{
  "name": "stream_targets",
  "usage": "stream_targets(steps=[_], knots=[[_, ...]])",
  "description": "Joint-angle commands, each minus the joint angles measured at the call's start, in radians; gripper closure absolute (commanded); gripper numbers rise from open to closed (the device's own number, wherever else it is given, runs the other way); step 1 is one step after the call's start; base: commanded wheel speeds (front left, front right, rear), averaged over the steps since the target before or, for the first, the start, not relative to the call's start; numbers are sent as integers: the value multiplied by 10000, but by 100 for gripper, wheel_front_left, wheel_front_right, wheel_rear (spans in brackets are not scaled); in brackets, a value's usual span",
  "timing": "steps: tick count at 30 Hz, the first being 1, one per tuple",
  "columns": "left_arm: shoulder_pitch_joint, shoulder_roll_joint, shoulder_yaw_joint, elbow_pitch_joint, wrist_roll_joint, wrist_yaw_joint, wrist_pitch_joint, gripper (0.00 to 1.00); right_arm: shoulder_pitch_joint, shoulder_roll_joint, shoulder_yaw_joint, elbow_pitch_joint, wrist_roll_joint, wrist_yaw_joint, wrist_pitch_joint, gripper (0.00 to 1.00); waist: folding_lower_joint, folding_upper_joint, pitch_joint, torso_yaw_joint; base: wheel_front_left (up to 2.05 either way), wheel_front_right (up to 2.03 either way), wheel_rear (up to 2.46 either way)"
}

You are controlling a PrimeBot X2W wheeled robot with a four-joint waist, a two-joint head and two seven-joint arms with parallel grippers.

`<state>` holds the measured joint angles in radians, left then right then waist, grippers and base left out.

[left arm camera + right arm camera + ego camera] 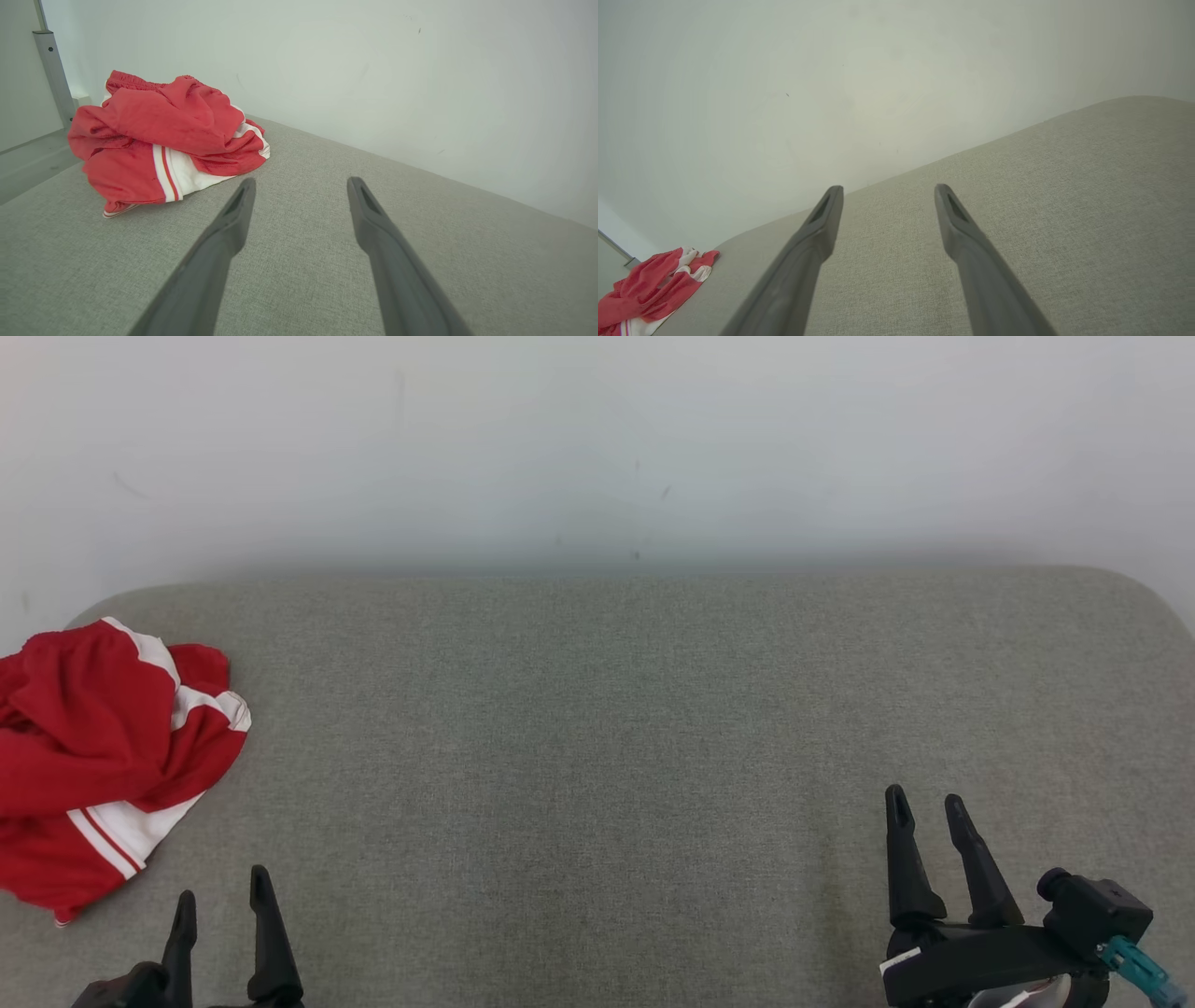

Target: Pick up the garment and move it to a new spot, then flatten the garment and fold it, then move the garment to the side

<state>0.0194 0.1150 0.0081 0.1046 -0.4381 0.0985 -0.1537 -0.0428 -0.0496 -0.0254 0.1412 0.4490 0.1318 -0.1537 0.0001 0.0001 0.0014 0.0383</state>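
The garment [93, 756] is a red piece of clothing with white stripes, lying crumpled in a heap at the far left of the grey padded surface [597, 728]. In the left wrist view the garment [163, 140] sits ahead and to the left of my fingers. My left gripper [224, 887] stands open at the lower left, just right of the heap and apart from it, with nothing between its fingers. Far off at the lower right, my right gripper [926, 807] is open and empty too. The garment [649, 289] shows small at the right wrist view's lower left.
A pale wall [597, 448] rises right behind the padded surface. A grey metal post [51, 70] stands beside the surface's left end, behind the garment. The surface has rounded far corners.
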Motion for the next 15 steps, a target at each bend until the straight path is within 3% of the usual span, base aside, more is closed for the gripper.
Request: stream_targets(steps=[1, 15], knots=[[69, 141, -66, -141, 366, 94, -125, 0, -15, -11, -58, -109, -439, -12, -121, 0, 0, -1, -16, -6, 0, 0, 0], [281, 519, -519, -246, 1552, 82, -449, 0, 123, -11, -168, -207, -2057, -15, -456, 0, 0, -1, -88, 14, 0, 0, 0]])
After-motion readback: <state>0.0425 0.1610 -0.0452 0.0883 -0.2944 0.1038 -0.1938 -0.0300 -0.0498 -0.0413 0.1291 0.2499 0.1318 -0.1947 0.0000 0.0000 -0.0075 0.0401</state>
